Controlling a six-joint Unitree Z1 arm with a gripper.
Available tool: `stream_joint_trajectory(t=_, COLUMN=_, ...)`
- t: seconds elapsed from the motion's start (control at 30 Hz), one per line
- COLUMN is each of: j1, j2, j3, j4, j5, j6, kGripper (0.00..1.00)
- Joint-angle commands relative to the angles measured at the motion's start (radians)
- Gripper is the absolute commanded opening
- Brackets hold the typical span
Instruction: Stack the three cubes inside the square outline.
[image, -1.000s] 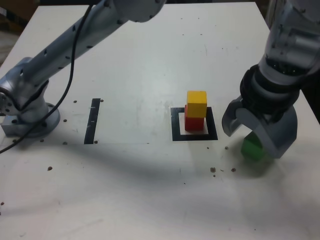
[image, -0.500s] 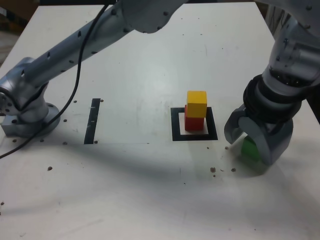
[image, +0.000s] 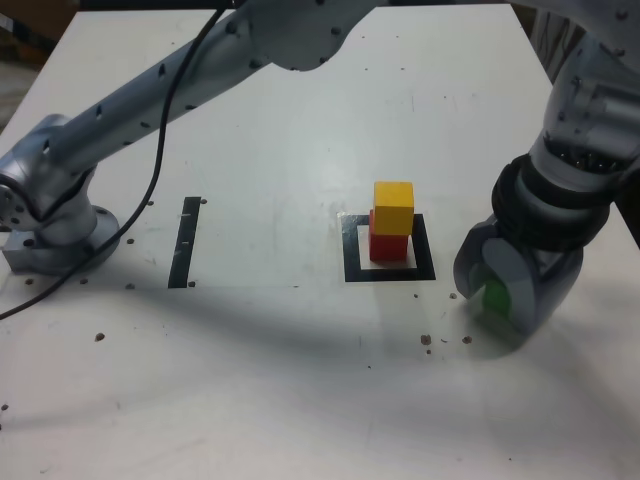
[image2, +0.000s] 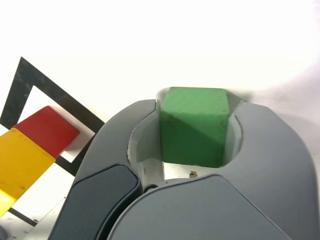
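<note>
My gripper (image2: 195, 135) is closed around the green cube (image2: 194, 127), right of the square outline (image: 352, 270) in the exterior view. Inside the outline, yellow cube (image: 394, 208) sits atop red cube (image: 388, 248).

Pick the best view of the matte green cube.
Wrist view: the matte green cube appears large, top and one side exposed, between the claw's grey fingers. Exterior view: just a small green patch, mostly hidden by the claw.
</note>
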Motion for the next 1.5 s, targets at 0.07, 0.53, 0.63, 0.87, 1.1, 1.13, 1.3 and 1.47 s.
stream_joint_trajectory(t=0.07, j1=0.002, j2=0.005, j3=-0.011, j4=0.002, j5=-0.007, j6=0.003, kGripper=0.03)
stream_joint_trajectory(t=0.53, j1=0.010, j2=-0.050, j3=-0.095, j4=0.048, j5=-0.002, j6=-0.003, kGripper=0.00)
stream_joint_trajectory(t=0.63, j1=0.015, j2=-0.100, j3=-0.092, j4=0.066, j5=0.002, j6=-0.013, kGripper=0.00)
stream_joint_trajectory(t=0.87, j1=0.045, j2=-0.236, j3=0.032, j4=0.073, j5=0.021, j6=-0.124, kGripper=0.00)
stream_joint_trajectory(t=1.1, j1=0.084, j2=-0.356, j3=0.198, j4=0.073, j5=0.028, j6=-0.311, kGripper=0.00)
stream_joint_trajectory(t=1.13, j1=0.088, j2=-0.386, j3=0.241, j4=0.073, j5=0.028, j6=-0.348, kGripper=0.00)
stream_joint_trajectory(t=1.3, j1=0.108, j2=-0.441, j3=0.365, j4=0.073, j5=0.003, j6=-0.436, kGripper=0.00)
stream_joint_trajectory(t=1.47, j1=0.115, j2=-0.450, j3=0.407, j4=0.073, j5=-0.011, j6=-0.459, kGripper=0.00)
